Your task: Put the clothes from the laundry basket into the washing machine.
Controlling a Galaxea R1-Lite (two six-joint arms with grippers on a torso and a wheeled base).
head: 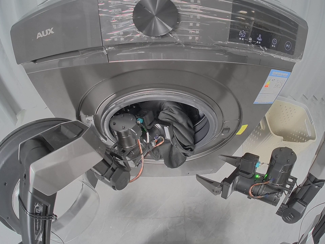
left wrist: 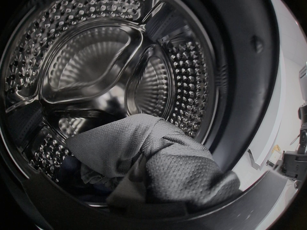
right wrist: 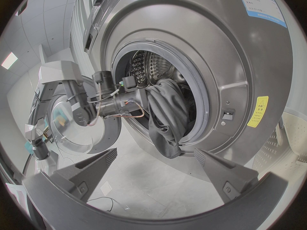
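The grey washing machine [head: 67,82] stands with its round opening [head: 216,119] uncovered. My left gripper [head: 159,119] is inside that opening, and a dark grey garment [head: 177,133] is draped over its end, hanging down across the lower rim. In the left wrist view the garment [left wrist: 166,157] bunches in front of the steel drum [left wrist: 96,64], with some darker cloth [left wrist: 68,170] low behind it. My right gripper [head: 210,168] hovers open and holding nothing over the floor, below and to the right of the opening; in its own view the gripper [right wrist: 153,154] faces the hanging garment [right wrist: 166,112].
The cream laundry basket [head: 291,126] stands to the right of the machine, its wall also at the right wrist view's edge [right wrist: 294,134]. The machine's round door [head: 13,173] is swung out to the left beside my left arm. Bare grey floor [head: 169,207] lies in front.
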